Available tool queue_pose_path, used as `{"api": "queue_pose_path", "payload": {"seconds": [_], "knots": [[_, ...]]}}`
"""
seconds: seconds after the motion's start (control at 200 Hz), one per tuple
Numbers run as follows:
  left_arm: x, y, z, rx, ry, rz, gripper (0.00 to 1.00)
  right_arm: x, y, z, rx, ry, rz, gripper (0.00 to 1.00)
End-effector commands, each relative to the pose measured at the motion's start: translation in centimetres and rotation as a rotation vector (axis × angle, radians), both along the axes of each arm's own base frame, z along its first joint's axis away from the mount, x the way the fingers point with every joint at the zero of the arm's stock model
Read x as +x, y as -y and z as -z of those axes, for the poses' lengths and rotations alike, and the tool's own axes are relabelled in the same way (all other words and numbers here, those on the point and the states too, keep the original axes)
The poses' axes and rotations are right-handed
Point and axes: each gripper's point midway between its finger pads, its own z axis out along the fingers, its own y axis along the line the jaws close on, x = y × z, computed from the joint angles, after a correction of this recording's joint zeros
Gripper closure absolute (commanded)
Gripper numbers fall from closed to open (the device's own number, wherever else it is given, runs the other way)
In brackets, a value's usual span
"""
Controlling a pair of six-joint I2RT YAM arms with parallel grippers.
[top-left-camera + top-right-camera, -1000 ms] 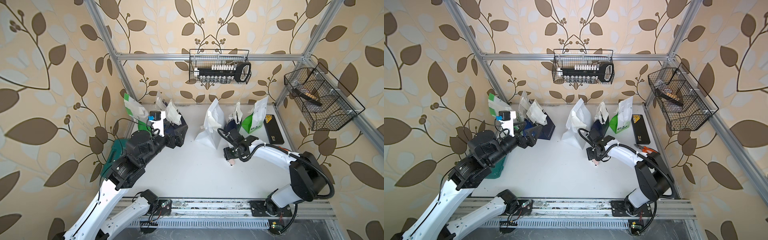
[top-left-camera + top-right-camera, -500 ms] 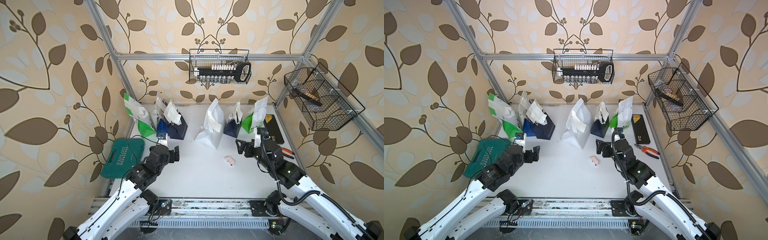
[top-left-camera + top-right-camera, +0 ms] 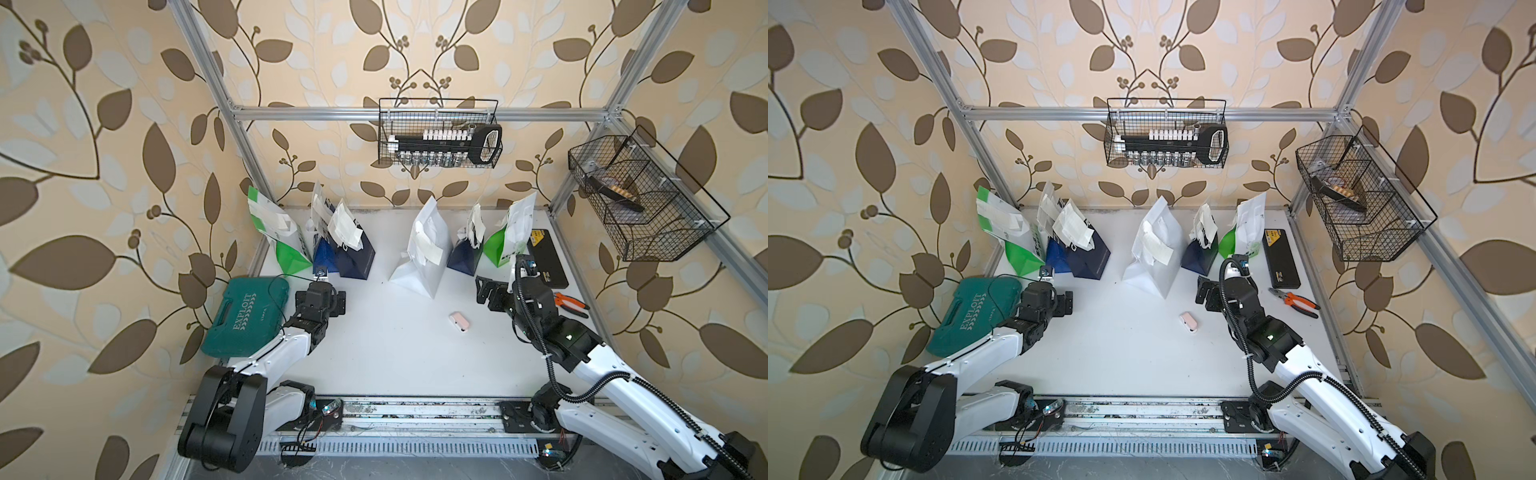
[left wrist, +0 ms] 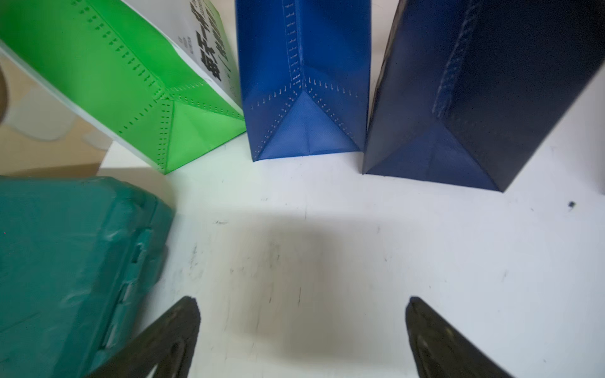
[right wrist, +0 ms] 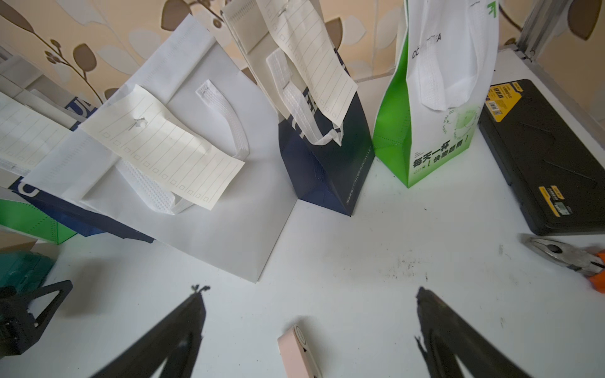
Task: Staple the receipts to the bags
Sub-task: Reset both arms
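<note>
Several bags stand in a row along the back of the table, from a white-and-green bag past a plain white bag to another green one. A cream receipt hangs on the white bag, fixed near its top; receipts hang on the others too. A pink stapler lies loose on the table, just in front of my open right gripper. My left gripper is open and empty, facing the blue bag and a navy bag.
A teal tool case lies at the left edge beside my left arm. A black case and orange-handled pliers lie at the right. Wire baskets hang on the back wall and the right wall.
The left arm has pulled back from the bags toward the front. The right gripper opened and left the pink stapler lying on the table.
</note>
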Motion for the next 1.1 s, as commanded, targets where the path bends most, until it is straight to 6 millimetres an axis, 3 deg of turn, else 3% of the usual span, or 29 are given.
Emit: {"api": "queue_pose_path", "payload": {"seconds": [0.0, 0.11, 0.16, 0.17, 0.2, 0.275, 0.33, 0.435, 0.7, 0.805, 1.095], "knots": [[3.9, 0.4, -3.9, -0.073, 0.247, 0.051, 0.01, 0.4, 1.3, -0.9, -0.04, 0.033, 0.061, 0.0], [4.7, -1.0, -2.5, -0.177, 0.245, 0.044, 0.01, 0.7, 1.7, -1.2, -0.071, 0.07, 0.062, 0.0], [4.8, -0.3, -1.8, -0.183, 0.272, 0.092, 0.01, 0.9, 1.8, -1.3, -0.087, 0.092, 0.051, 0.01], [4.5, -0.1, -0.8, -0.18, 0.249, 0.106, 0.01, 1.0, 1.7, -1.4, -0.091, 0.098, 0.044, 0.0], [4.7, -0.1, -1.4, -0.171, 0.306, 0.113, 0.01, 1.2, 1.8, -1.5, -0.111, 0.111, 0.034, 0.0], [4.6, -1.3, -0.5, -0.177, 0.217, 0.026, 0.01, 1.8, 2.4, -1.8, -0.168, 0.136, 0.036, 0.0], [5.1, -1.4, -0.8, -0.167, 0.251, 0.029, 0.01, 2.3, 3.7, -1.4, -0.202, 0.133, 0.074, 0.0], [5.0, -1.6, -0.5, -0.171, 0.219, 0.011, 0.01, 3.1, 7.0, 0.8, -0.264, 0.11, 0.151, 0.01], [5.2, -1.6, -0.5, -0.169, 0.215, 0.008, 0.01, 4.8, 11.6, 5.3, -0.298, 0.204, 0.198, 0.01], [5.2, -1.6, -0.4, -0.168, 0.21, 0.007, 0.01, 6.4, 11.8, 6.5, -0.301, 0.219, 0.177, 0.01], [5.3, -1.6, -0.3, -0.167, 0.204, 0.005, 0.01, 10.4, 10.7, 12.4, -0.319, 0.151, 0.08, 0.0]]}}
